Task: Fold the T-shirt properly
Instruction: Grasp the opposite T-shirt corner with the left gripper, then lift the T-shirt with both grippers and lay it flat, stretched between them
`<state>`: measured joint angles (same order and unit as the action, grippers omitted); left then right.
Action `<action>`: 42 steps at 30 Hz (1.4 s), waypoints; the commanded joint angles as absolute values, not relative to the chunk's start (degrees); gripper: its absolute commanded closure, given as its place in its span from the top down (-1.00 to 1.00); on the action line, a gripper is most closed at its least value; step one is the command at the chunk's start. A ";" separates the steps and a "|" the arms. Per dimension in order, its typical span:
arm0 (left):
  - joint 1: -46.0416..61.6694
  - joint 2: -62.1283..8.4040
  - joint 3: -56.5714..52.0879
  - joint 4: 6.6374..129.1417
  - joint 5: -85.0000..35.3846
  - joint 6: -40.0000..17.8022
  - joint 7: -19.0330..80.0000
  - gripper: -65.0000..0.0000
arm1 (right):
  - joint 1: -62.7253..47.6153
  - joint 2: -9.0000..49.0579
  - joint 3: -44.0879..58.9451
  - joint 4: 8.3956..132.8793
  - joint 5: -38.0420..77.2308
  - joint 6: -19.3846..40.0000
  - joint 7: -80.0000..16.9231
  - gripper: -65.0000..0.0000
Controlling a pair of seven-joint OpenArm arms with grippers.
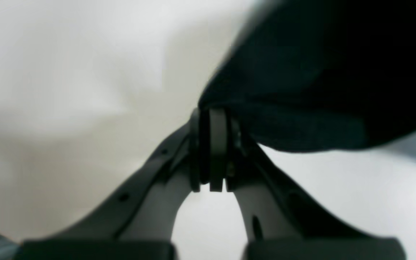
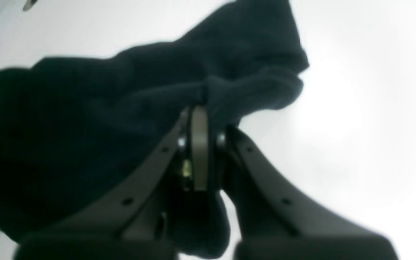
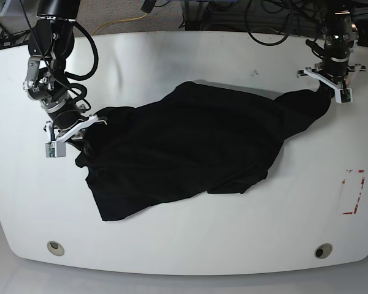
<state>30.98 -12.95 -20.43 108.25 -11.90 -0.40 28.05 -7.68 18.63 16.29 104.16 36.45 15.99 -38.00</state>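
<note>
Spanning table (image 3: 190,55) between clamped grippers: black T-shirt (image 3: 190,147), long axis left gripper (image 3: 329,87) to right gripper (image 3: 80,130), each pinching cloth edge.

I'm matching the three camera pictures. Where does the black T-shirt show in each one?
Left wrist: plain black soft-fabric T-shirt upper right.
Right wrist: T-shirt across left and centre.
Base: T-shirt spread mid-table.
Shared landmark: white table.
</note>
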 commanded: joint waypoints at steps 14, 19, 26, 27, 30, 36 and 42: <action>10.95 -15.34 -22.02 115.21 -2.33 -0.40 38.99 -0.99 | 8.66 24.92 13.93 102.55 37.14 16.13 -38.81 -1.00; 3.38 -15.96 -21.85 115.12 -0.04 -0.40 41.54 -0.99 | 16.48 27.21 11.03 97.54 37.32 16.13 -38.81 -1.00; -7.16 -16.75 -19.82 115.12 -0.22 -0.40 44.62 -0.99 | 29.05 29.32 5.93 89.71 37.23 16.13 -38.90 -1.00; -9.27 -16.75 -19.56 115.21 -0.22 -0.40 45.93 -0.99 | 31.08 29.67 4.88 88.66 37.23 16.13 -38.90 -1.00; -15.60 -16.84 -19.56 115.21 -0.13 -0.40 48.66 -0.99 | 36.62 30.46 2.24 86.81 37.23 16.13 -39.08 -1.00; -27.21 -19.74 -18.59 115.21 -0.13 -0.40 52.53 -0.99 | 47.96 31.69 -2.59 83.38 37.23 16.13 -43.03 -1.00; -38.90 -23.25 -18.24 115.12 -0.22 -0.48 56.66 -0.99 | 58.42 32.31 -5.49 81.71 37.23 18.42 -47.60 -1.00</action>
<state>-35.77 -21.71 -18.02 114.32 -0.69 -0.73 57.54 54.70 30.87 -5.78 81.14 36.71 17.69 -48.18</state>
